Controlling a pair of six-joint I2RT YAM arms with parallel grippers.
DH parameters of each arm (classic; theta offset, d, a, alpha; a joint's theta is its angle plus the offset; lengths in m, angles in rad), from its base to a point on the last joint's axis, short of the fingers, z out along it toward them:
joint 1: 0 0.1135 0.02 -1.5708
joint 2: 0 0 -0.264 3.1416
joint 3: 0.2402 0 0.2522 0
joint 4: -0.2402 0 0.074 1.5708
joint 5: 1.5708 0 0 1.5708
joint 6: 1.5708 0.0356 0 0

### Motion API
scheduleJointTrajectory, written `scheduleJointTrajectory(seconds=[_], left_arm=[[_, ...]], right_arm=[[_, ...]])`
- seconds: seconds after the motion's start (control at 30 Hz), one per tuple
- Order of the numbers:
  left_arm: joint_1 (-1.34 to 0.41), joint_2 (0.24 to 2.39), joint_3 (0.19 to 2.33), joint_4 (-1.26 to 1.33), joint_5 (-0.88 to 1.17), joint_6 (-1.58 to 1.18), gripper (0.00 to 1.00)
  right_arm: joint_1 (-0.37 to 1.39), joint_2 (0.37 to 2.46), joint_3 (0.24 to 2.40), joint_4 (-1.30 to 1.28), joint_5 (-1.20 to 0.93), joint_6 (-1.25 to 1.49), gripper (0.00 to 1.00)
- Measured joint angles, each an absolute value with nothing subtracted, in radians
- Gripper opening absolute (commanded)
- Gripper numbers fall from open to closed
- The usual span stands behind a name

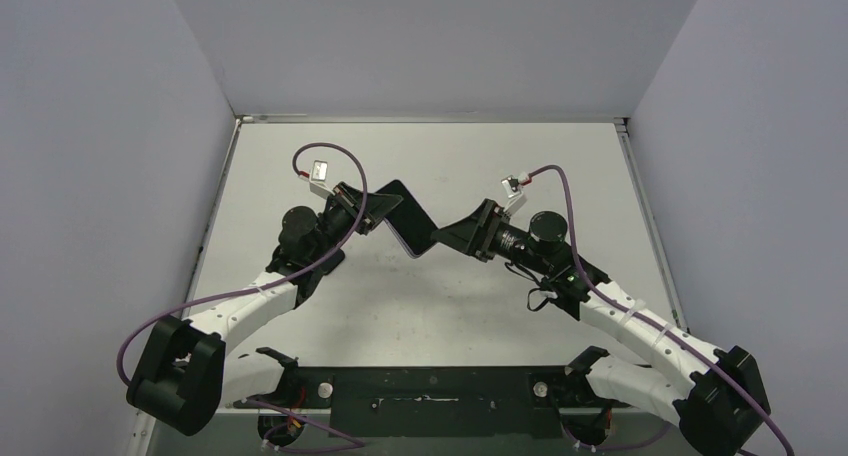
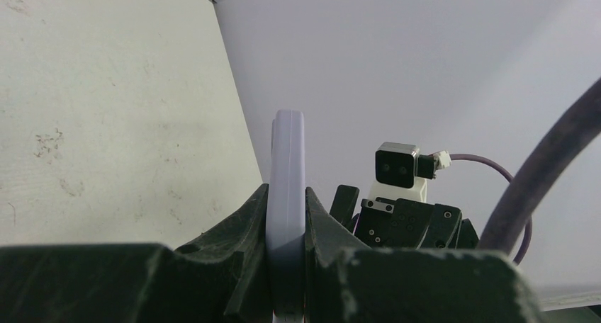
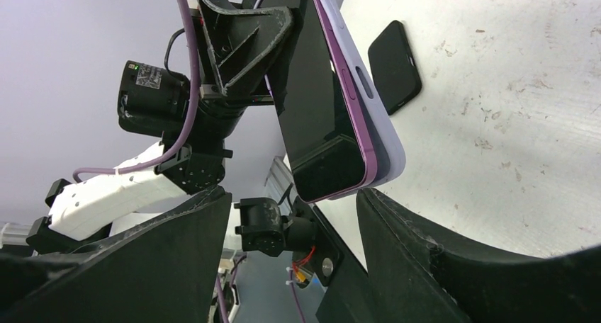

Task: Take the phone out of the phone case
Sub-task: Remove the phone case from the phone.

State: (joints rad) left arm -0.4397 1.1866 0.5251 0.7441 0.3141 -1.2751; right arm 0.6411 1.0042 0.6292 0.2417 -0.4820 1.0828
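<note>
Above tabletop (image 1: 420, 316) centre: phone (image 3: 319, 125) in phone case (image 2: 287, 195) — left pincer (image 1: 372, 212) on its left end, right pincer (image 1: 447, 238) straddling right end, apart.

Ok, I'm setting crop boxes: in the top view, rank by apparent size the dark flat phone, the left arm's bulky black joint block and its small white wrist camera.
1. bulky black joint block, possibly nearer the lens.
2. dark flat phone.
3. small white wrist camera.

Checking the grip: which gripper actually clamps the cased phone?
The left gripper: its fingers press both sides of the phone case. The right gripper's fingers stand open around its corner.
</note>
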Motion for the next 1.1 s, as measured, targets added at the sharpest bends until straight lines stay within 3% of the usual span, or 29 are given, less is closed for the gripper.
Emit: scheduleJointTrajectory(seconds=[1.1], left_arm=[[-0.44,1.185,0.525,0.767,0.299,-1.327,0.0]], right_arm=[[0.641,1.016,0.625,0.282,-0.444,1.121,0.61]])
